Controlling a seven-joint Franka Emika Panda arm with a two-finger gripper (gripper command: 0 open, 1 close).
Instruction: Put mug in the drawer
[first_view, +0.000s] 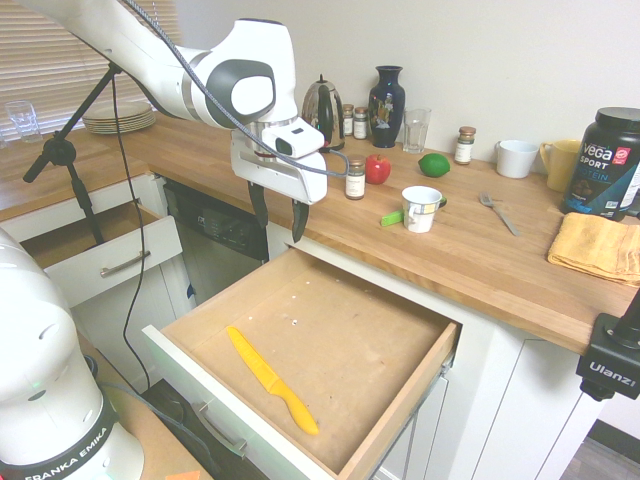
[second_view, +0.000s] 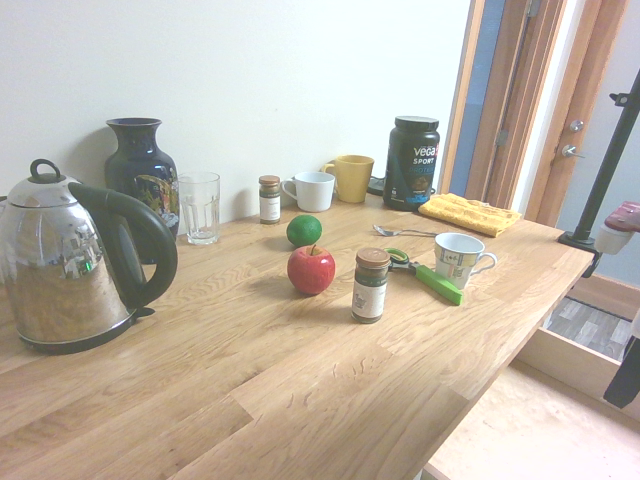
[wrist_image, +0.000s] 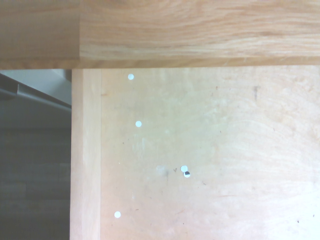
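Observation:
The mug (first_view: 421, 208) (second_view: 459, 259), small and white with a printed band under its rim, stands upright on the wooden counter near its front edge. The drawer (first_view: 400, 395) is pulled wide open below the counter, showing a light wood bottom (wrist_image: 210, 150). My gripper (first_view: 279, 217) hangs open and empty over the drawer's back left corner, to the left of the mug and well apart from it. One dark finger (second_view: 625, 372) shows at the right edge of the second exterior view.
A yellow knife (first_view: 270, 378) lies in the drawer. Around the mug sit a green-handled tool (second_view: 430, 278), spice jar (first_view: 355, 179), apple (first_view: 377, 168), lime (first_view: 434, 164), fork (first_view: 498, 213) and yellow cloth (first_view: 597, 246). A smaller drawer (first_view: 110, 255) stands open at left.

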